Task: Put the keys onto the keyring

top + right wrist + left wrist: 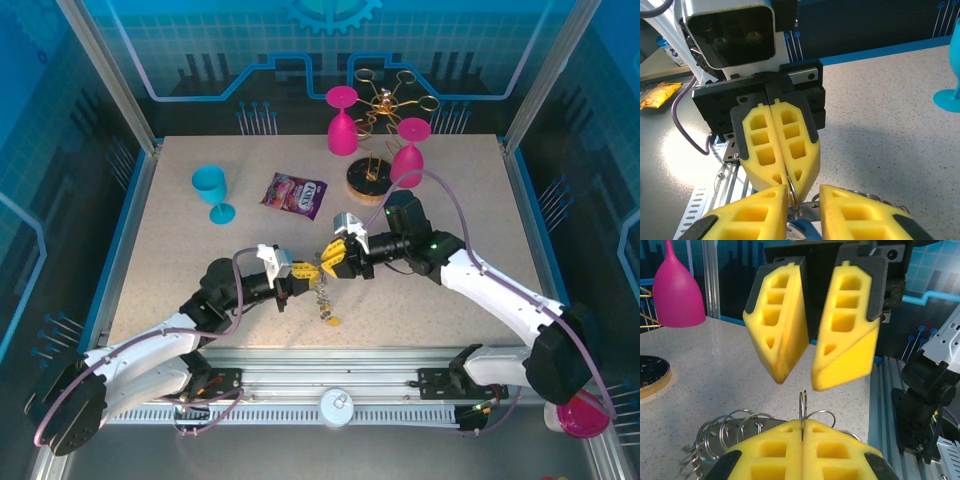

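At mid-table the two grippers meet tip to tip. My left gripper (306,270) (802,424) is shut on the keyring (803,407), a thin grey metal ring seen edge-on, sticking up from between its yellow fingers (775,450). Several small rings (727,426) fan out to its left. My right gripper (335,256) (804,197) is open, one finger on each side of the ring's edge (794,192). The keys (322,296) hang in a bunch below the grippers, with a yellow tag (332,321) lowest and a blue tag (801,231) under the right fingers.
A blue goblet (212,190) stands at the left, and a snack packet (295,194) lies behind the grippers. At the back are two pink goblets (341,125) (408,155) and a gold wire rack (385,105) on a round wooden base (366,180). Another pink goblet (580,415) lies off the table's right corner.
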Robot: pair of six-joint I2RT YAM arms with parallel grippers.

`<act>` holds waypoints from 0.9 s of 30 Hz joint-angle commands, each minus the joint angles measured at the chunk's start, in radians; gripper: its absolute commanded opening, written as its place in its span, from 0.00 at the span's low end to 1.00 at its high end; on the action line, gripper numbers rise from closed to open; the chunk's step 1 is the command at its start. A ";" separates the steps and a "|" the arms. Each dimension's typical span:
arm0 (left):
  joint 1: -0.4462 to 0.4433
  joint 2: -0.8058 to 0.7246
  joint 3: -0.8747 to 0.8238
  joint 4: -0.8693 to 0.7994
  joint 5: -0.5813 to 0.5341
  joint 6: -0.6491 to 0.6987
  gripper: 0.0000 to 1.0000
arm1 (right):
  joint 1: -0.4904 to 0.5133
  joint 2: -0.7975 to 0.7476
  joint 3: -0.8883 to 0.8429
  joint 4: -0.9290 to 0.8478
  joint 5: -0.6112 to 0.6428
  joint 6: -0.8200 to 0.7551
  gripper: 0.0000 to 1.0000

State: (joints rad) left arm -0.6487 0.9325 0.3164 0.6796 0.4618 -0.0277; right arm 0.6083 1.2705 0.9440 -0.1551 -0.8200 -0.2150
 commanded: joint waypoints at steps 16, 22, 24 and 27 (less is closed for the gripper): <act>0.004 0.023 0.015 0.133 0.071 -0.022 0.00 | 0.011 0.058 0.042 -0.053 -0.091 -0.044 0.07; 0.006 0.015 0.040 0.023 -0.001 -0.001 0.05 | 0.016 0.049 0.085 -0.143 -0.050 -0.088 0.00; 0.006 -0.006 0.068 -0.093 -0.028 0.035 0.10 | 0.028 0.049 0.117 -0.232 0.000 -0.140 0.00; 0.008 -0.021 0.116 -0.257 -0.060 0.094 0.14 | 0.056 0.062 0.173 -0.359 0.091 -0.213 0.00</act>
State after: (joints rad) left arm -0.6453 0.9356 0.3706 0.5739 0.4583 -0.0013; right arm 0.6334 1.3220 1.0470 -0.3645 -0.7940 -0.3405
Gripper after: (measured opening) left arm 0.133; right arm 0.056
